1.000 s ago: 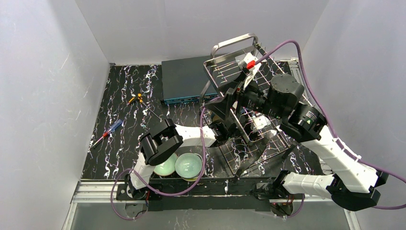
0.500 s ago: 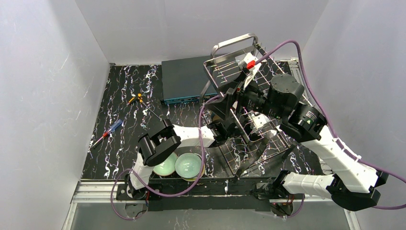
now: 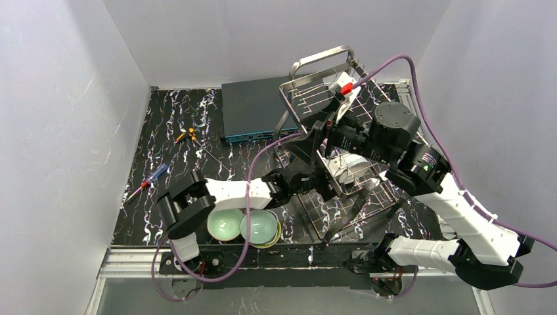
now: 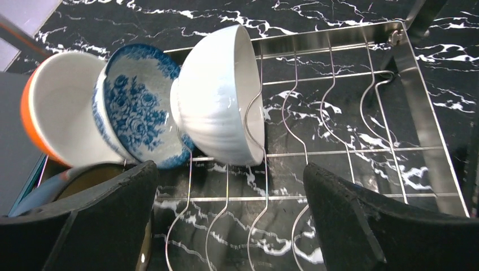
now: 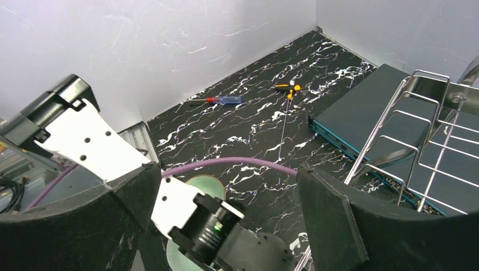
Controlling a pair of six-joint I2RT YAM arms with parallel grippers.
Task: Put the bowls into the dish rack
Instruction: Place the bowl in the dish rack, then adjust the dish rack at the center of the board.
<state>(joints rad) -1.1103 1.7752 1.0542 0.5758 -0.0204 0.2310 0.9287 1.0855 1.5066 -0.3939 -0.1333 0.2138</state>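
The left gripper [image 4: 231, 223] is seen with its fingers spread wide and nothing between them. It is poised just above the dish rack [image 4: 339, 35], whose wire tines are shown beneath it. The right gripper [image 5: 226, 186] is likewise splayed wide and empty.

Only in the left wrist view are three bowls shown plainly in the rack, at the upper left of the frame, just beyond the left finger: a white bowl [image 4: 217, 96], a blue-patterned bowl [image 4: 141, 107] and an orange-backed bowl [image 4: 53, 107]. They are stood on edge in a close row among the tines, tilted, with their openings turned toward the right of the frame.

In the top view these are mostly hidden by the arms. There, a pale green bowl [image 3: 225, 224] and a second green bowl [image 3: 259, 226] are revealed at the lower centre, upright on the table [image 3: 171, 164], well apart from the rack. The second is seated on other bowls. A dark-teal box [image 3: 253, 105] is seen just left of the rack.
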